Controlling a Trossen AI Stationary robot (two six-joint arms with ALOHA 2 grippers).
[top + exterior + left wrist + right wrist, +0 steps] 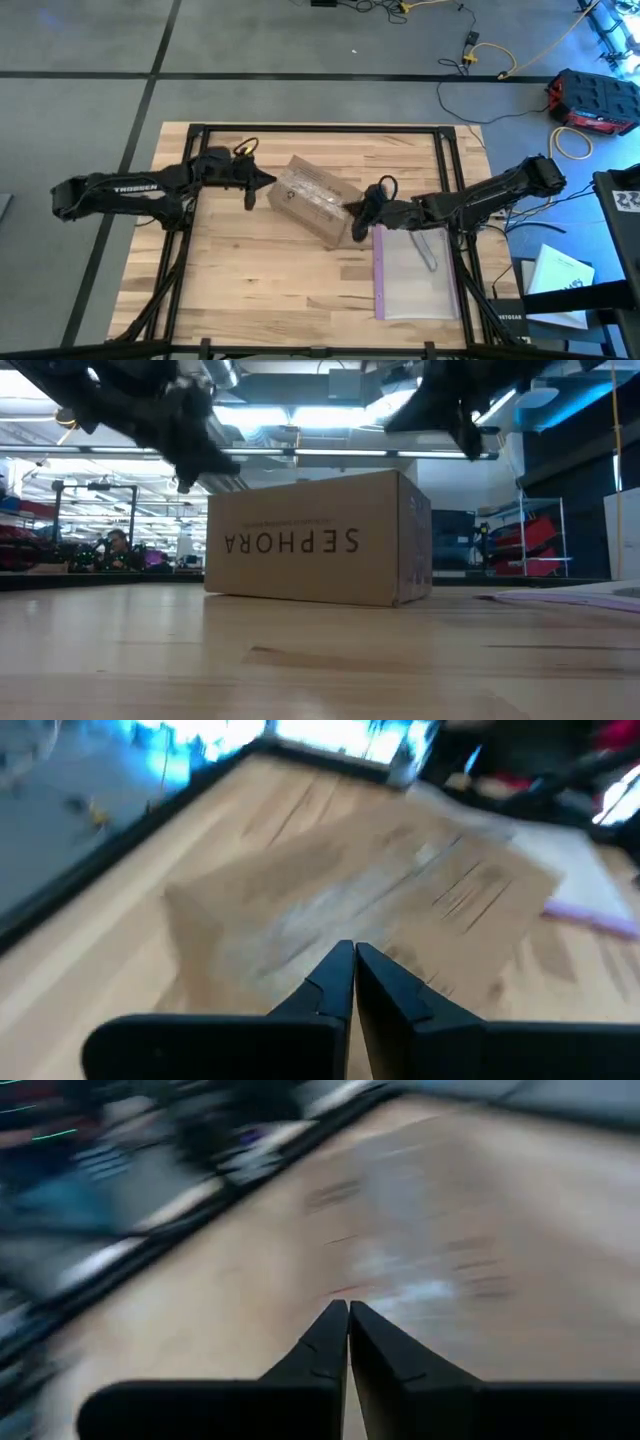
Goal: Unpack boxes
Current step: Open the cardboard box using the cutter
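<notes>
From above, one brown cardboard box [315, 198] lies at an angle near the middle of the wooden table [250, 280], clear tape strip facing up. The left gripper [262, 183] hangs just off the box's left end, fingers pinched together, holding nothing. The right gripper [352, 209] sits at the box's right end, also pinched closed and empty; whether it touches the cardboard is hard to say. A clear plastic bag [412, 270] with a purple zip edge lies just right of the box, a small grey tool [427, 250] on it.

At table level, the box [320, 540] rests flat, "SEPHORA" reading upside down on its near side.

Left wrist: closed fingertips [340, 975] point at the box [380, 900].

Right wrist: fingertips [335, 1330] together pointing at the blurred box top.
</notes>
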